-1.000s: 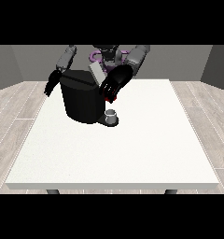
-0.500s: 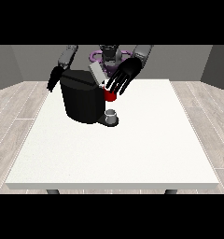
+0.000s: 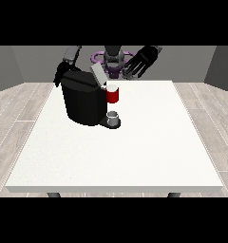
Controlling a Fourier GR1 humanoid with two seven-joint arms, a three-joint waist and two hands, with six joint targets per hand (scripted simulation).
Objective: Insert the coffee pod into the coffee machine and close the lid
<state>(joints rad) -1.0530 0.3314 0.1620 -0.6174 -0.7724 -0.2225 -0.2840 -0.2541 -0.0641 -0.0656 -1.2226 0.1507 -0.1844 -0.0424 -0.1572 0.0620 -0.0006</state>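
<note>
Coffee machine (image 3: pixel 85 102) near worktop (image 3: pixel 135 152) far-left corner, lid (image 3: pixel 97 74) tilted up. Pod not plainly visible; grey thing (image 3: pixel 114 116) on machine's base, red thing at the machine (image 3: pixel 113 94) above it. Hand at view's right (image 3: pixel 142 60) raised beyond far edge, fingers spread, nothing held; lid lies toward view's left of it, lower. Hand at view's left (image 3: pixel 61 74) behind machine, fingers: can't tell. Prob. right-side hand nearer for closing lid.

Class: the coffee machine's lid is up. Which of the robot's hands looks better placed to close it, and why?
Probably its left, the hand at the view's right: it hangs open off to the view's right of the raised lid. The other hand sits behind the coffee machine, farther from the lid.
</note>
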